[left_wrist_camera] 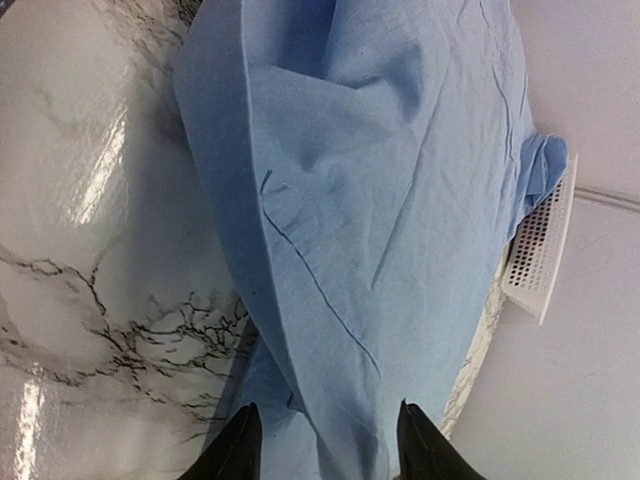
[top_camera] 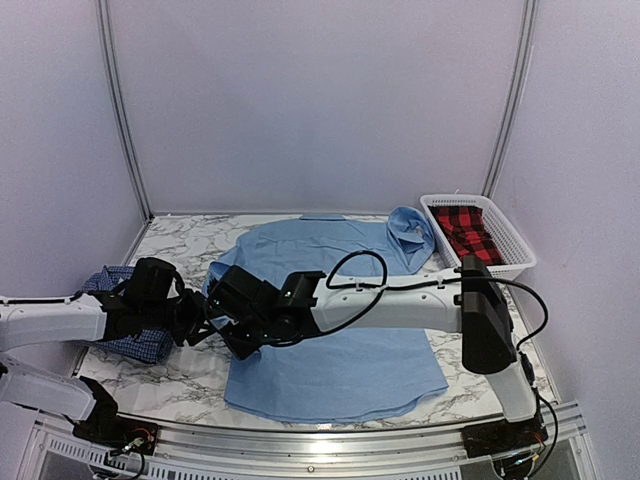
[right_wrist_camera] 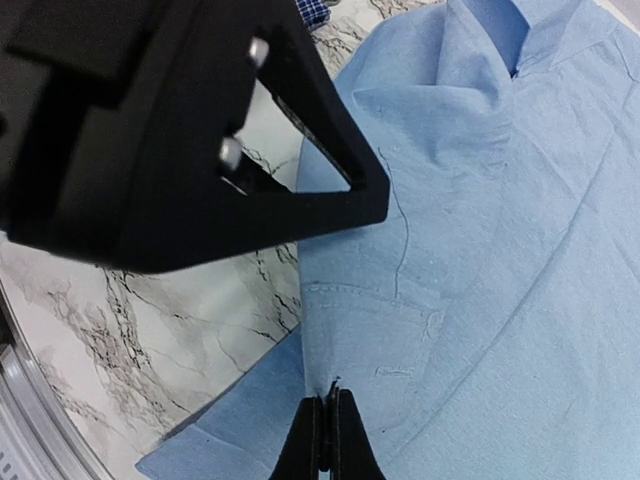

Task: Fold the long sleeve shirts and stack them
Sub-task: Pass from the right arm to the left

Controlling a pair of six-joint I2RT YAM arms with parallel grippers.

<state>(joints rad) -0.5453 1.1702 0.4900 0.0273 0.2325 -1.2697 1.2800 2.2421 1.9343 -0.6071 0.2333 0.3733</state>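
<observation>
The light blue long sleeve shirt lies spread on the marble table, collar toward the back. My right gripper is shut on the edge of its sleeve cuff, at the shirt's left side. My left gripper is open just left of it, its fingertips straddling a raised fold of the same light blue shirt. The dark blue checked shirt lies bunched at the table's left edge, partly hidden under my left arm.
A white slotted basket at the back right holds a red and black plaid cloth. The left gripper's black body fills the upper left of the right wrist view. White booth walls stand close behind and beside the table.
</observation>
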